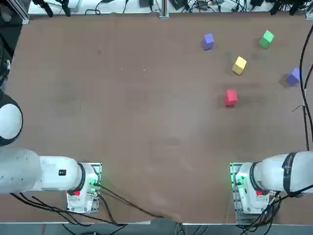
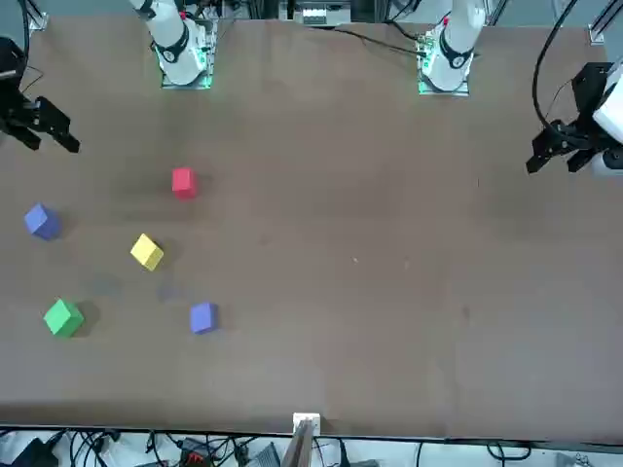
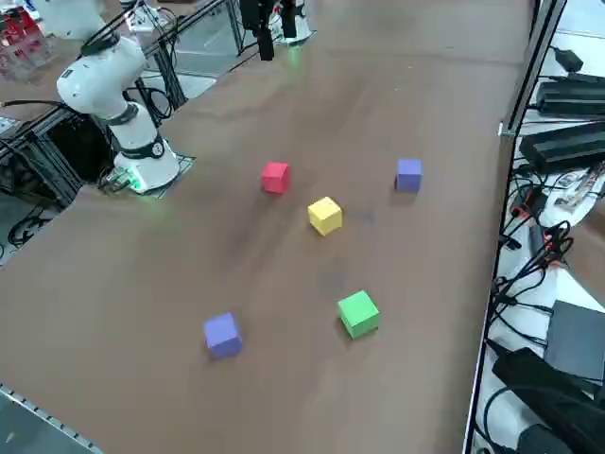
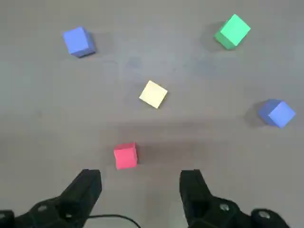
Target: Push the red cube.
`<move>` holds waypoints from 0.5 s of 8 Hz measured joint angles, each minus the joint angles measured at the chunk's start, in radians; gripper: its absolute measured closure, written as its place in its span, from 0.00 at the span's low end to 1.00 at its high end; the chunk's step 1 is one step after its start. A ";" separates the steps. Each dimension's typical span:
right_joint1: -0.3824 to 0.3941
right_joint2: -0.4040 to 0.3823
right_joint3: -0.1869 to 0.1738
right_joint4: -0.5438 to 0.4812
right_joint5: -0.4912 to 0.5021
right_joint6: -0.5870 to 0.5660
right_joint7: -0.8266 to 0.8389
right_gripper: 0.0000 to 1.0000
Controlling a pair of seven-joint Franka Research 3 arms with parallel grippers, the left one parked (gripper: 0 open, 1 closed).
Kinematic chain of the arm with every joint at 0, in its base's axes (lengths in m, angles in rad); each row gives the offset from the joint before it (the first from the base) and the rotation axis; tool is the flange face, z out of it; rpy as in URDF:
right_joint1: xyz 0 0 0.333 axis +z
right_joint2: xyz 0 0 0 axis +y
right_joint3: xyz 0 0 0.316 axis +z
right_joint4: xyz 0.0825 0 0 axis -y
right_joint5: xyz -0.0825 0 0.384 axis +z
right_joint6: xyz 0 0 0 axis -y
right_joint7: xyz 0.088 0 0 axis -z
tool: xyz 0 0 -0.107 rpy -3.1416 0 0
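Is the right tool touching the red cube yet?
Apart. The right wrist view shows bare table between the open right tool and the red cube.

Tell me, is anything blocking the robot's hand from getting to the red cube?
No. In the wrist view the right gripper hangs open above the table, only bare table between it and the red cube. The yellow cube lies beyond it.

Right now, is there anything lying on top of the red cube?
No. The red cube sits alone on the table with a bare top face. The yellow cube stands apart. The right gripper hangs above, jaws open. Its underside is hidden.
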 joint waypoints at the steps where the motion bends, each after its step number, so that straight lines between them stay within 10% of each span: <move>1: 0.000 0.000 0.000 0.000 0.000 -0.001 0.001 0.00; 4: 0.010 0.014 0.000 0.000 0.015 0.001 0.025 0.00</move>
